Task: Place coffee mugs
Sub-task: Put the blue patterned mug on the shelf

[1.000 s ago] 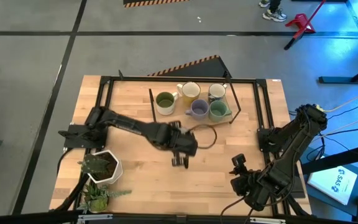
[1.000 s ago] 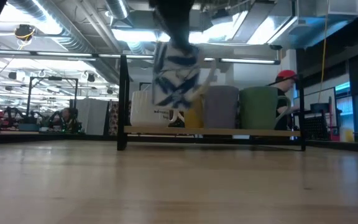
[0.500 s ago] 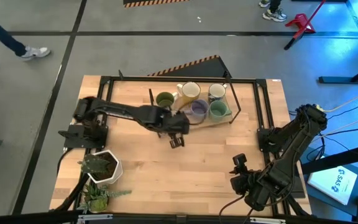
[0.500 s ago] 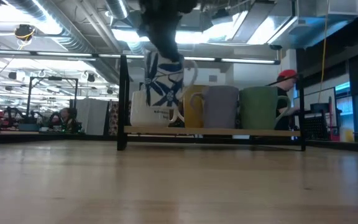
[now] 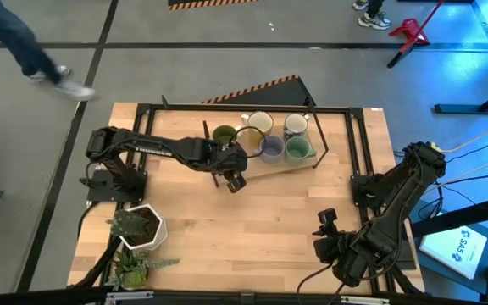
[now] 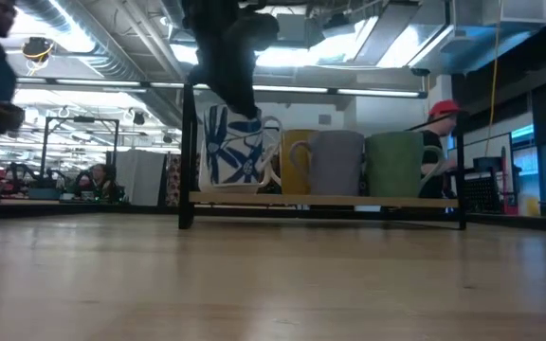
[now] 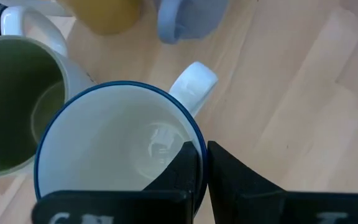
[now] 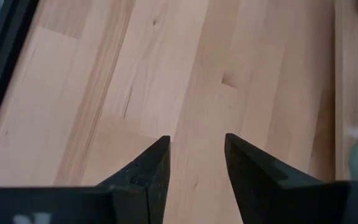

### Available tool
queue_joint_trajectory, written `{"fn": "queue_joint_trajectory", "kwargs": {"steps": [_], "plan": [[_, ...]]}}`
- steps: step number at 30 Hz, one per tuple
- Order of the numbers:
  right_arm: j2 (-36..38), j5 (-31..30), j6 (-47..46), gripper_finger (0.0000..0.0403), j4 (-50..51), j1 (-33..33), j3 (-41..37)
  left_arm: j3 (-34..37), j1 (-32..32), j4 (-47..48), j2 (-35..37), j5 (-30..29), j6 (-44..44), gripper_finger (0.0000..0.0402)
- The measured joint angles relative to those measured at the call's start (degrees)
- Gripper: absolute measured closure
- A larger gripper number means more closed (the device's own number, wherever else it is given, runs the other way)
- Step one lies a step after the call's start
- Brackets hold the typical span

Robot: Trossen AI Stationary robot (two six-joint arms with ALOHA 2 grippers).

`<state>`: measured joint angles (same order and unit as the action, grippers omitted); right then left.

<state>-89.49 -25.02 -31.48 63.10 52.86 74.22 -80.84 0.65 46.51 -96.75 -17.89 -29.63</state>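
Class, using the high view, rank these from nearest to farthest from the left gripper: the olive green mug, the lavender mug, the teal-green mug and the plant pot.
The left gripper is at the tray's front left.
1. Olive green mug, just beyond it on the tray's left.
2. Lavender mug, mid-tray to its right.
3. Teal-green mug, at the tray's right end.
4. Plant pot, at the table's near left corner.

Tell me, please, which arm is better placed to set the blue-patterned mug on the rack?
The left. Its gripper is shut on the blue-patterned mug at the rack's front left. The right gripper hangs open over bare table, far away.
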Motion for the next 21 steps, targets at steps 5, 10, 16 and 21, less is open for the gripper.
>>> {"fn": "queue_joint_trajectory", "kwargs": {"steps": [5,10,16,21], "plan": [[0.0,-0.01,0.0,0.026,0.0,0.0,0.0,1.82,-0.73,-0.66,0.04,0.07,0.09,0.0388],[0.0,-0.02,0.0,0.026,0.01,0.0,0.0,3.27,-1.15,-3.86,0.28,1.11,0.35,0.0388],[0.0,-0.04,0.02,0.026,0.04,0.0,0.0,3.25,-1.14,-4.33,0.16,1.99,0.59,0.0365],[0.0,-0.04,0.02,0.026,0.01,0.0,-0.02,3.32,-1.12,-4.12,0.06,2.01,0.32,0.0308]]}}
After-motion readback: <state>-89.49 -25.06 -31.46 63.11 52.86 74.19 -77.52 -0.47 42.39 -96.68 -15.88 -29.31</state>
